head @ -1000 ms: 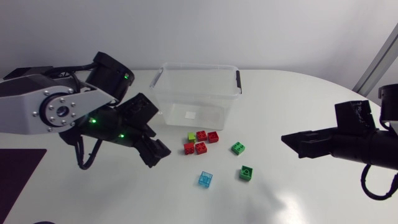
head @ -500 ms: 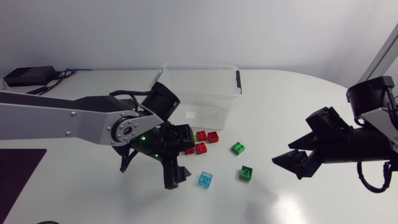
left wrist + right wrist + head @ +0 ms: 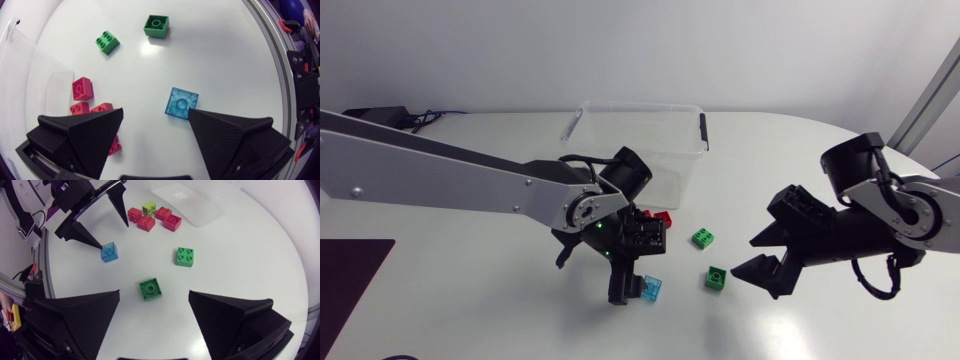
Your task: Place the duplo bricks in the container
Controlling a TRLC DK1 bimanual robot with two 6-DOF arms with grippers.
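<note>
White table (image 3: 470, 300), both arms over it. Clear container (image 3: 640, 140) sits at the far side, with its lid off and black clips on the rim.

Left gripper (image 3: 155, 114) hangs low over the table with fingers spread wide, holding nothing. Blue translucent brick (image 3: 181, 102) lies just ahead of one fingertip, with its corner right at the tip; contact cannot be told. By the other finger lie the red bricks (image 3: 82, 88), four of them in a loose cluster, one partly under that finger's side. The container wall is beyond the red ones.

Right gripper (image 3: 744, 257) is also spread wide and holds nothing. Green brick with a round hole (image 3: 150, 288) lies ahead of the gap between its fingers, close but apart from both. Green four-stud brick (image 3: 185, 256) is further ahead, off toward one finger's side. Lime brick (image 3: 149, 206) sits at the far edge of the red cluster, touching or just beside two red ones, near the container.

In the right wrist view the left gripper's two fingertips point down, one at the blue brick and one beside the red cluster.

All bricks lie on the table, outside the container.
</note>
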